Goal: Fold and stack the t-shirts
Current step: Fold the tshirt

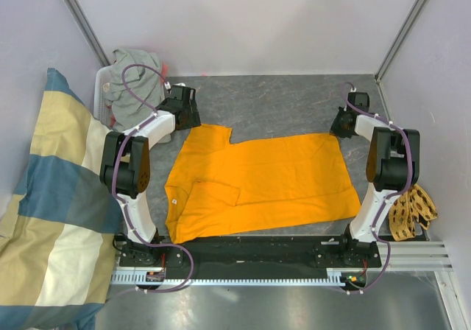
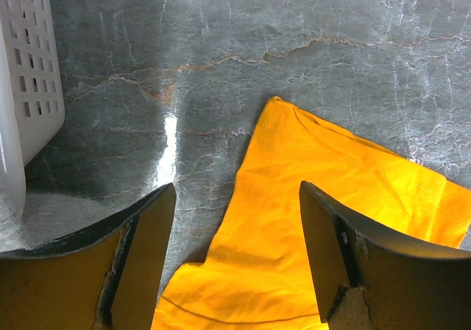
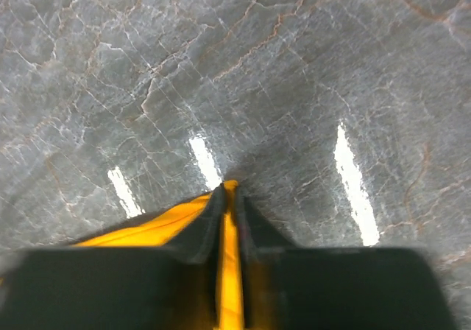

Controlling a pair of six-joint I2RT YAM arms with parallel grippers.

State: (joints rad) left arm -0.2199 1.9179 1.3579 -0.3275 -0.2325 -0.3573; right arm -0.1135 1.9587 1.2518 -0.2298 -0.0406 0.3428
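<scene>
No text, brand, number or sign can be read in any view, and only a tiny white tag [image 1: 175,201] is seen near the left edge of the orange t-shirt [image 1: 257,183], too small to be read.

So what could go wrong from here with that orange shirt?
Only the right gripper pinches the orange t-shirt, at a thin corner edge, so the cloth could slip out. The left gripper hangs open by the other far corner; if the right pulls alone, the shirt might drag crooked or bunch.
</scene>
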